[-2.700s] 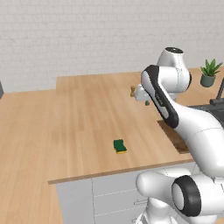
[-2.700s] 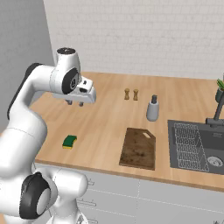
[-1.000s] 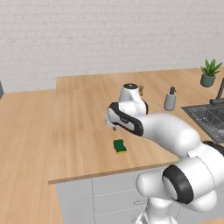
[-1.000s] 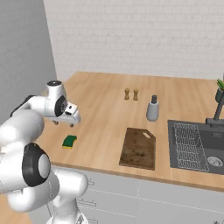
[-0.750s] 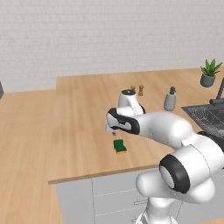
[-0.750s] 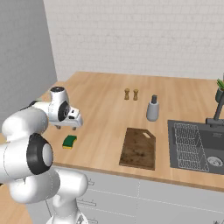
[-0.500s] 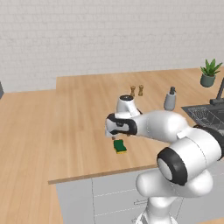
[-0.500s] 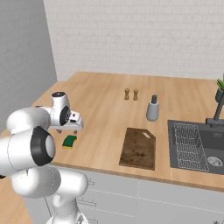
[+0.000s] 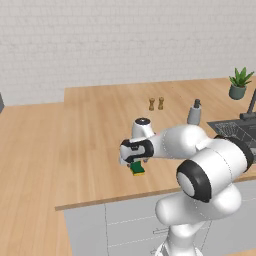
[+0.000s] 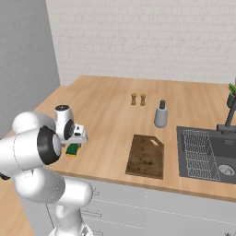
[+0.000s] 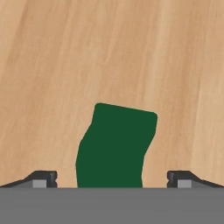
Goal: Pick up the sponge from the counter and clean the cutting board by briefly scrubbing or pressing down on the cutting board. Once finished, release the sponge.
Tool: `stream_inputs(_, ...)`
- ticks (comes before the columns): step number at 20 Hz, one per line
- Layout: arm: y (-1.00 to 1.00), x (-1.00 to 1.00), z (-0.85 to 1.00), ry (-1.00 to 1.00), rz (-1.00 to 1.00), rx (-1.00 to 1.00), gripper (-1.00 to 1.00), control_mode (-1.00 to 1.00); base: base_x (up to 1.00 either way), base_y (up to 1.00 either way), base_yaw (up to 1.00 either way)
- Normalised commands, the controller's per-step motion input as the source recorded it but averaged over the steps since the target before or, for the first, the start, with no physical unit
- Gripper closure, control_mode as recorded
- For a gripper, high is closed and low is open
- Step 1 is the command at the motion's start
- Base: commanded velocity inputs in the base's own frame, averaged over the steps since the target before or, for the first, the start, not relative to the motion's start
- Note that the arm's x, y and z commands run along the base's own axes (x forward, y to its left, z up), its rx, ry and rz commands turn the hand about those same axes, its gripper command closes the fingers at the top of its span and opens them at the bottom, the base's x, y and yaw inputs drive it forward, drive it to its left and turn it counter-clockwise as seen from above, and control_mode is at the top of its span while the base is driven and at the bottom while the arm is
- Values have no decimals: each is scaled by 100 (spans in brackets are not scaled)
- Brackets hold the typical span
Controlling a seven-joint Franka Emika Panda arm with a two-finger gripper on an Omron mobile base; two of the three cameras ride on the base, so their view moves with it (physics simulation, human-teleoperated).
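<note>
The small rectangular sponge point(image 9: 137, 168), dark green on top with a yellow layer beneath, is seen lying flat on the large light-brown wood-plank counter point(image 9: 75, 150), near its front edge. The two-finger gripper point(image 9: 131, 161) of the white arm is held directly over the sponge, pointing down at it. In the hand view the green top of the sponge point(image 11: 114, 146) is framed between the two dark fingertips point(image 11: 41, 178), which stand wide apart with bare wood visible between each tip and the sponge; the jaws are thus spread and nothing is gripped. Whether the tips reach the counter cannot be told.

In the right base view the gripper point(image 10: 77, 138) is seen just above the sponge point(image 10: 72, 149), and the flat dark brown wooden cutting board point(image 10: 146, 155) lies well apart to the right, also near the front edge of the counter point(image 10: 110, 115). A dark sink with a wire rack point(image 10: 207, 154) is set just beyond the board. Behind the board a grey bottle point(image 10: 160, 115) stands upright, and two small brown shakers point(image 10: 138, 99) stand side by side further back. A potted green plant point(image 9: 238, 83) is placed at the far right of the counter.
</note>
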Motion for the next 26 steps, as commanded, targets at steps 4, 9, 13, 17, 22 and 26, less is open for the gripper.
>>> stream_inputs(4,-2,0,-20,0,0,0,-100,-100,0,0,0)
stream_inputs(9,0,0,-19,0,0,0,-100,-100,0,0,0)
stream_inputs(13,0,2,-5,0,2,0,-100,-100,0,0,0)
stream_inputs(17,0,0,-4,0,2,0,-100,-100,0,0,0)
stream_inputs(22,0,6,-23,0,3,0,-100,-100,0,0,0)
stream_inputs(26,0,3,-6,0,0,0,-100,-100,0,0,0)
